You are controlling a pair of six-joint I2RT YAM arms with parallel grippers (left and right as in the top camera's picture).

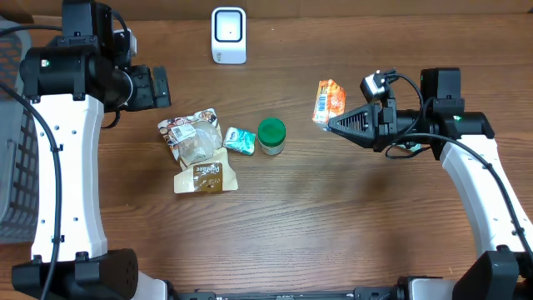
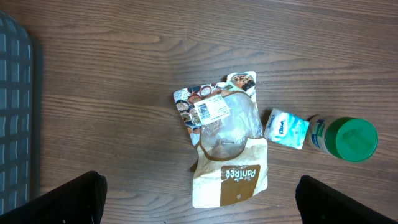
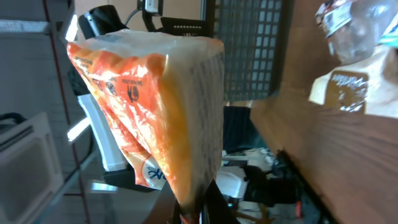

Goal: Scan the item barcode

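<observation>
- Orange packet (image 1: 330,100) is sitting pinched at the tip of the right gripper (image 1: 333,125), lifted off the table (image 1: 333,225) on the right side, with most of its body sticking out beyond the fingertips toward the far edge
- Right fingers are clamping tight on the packet's lower edge; in the right wrist view the packet is rising straight up out of the fingers (image 3: 193,214) and filling the middle of the frame
- Its orange face is turning to the left of that view and a pale side panel with fine print is facing the camera, the print being too small to read
- White scanner (image 1: 228,35) is standing upright at the far edge of the table, well apart from the packet and off to its left
- Left gripper (image 1: 158,87) is hovering above the left part of the table with its fingers spread wide, holding nothing; in the left wrist view the two fingers (image 2: 68,199) are showing only at the bottom corners
- Clear bag (image 1: 193,133) with a white label is lying flat with its brown printed part on the near side
- Small teal packet (image 1: 240,140) is lying just beside the bag, next to a green-lidded jar (image 1: 271,135) that is standing upright
- Grey basket (image 1: 12,167) is sitting at the left edge of the table
</observation>
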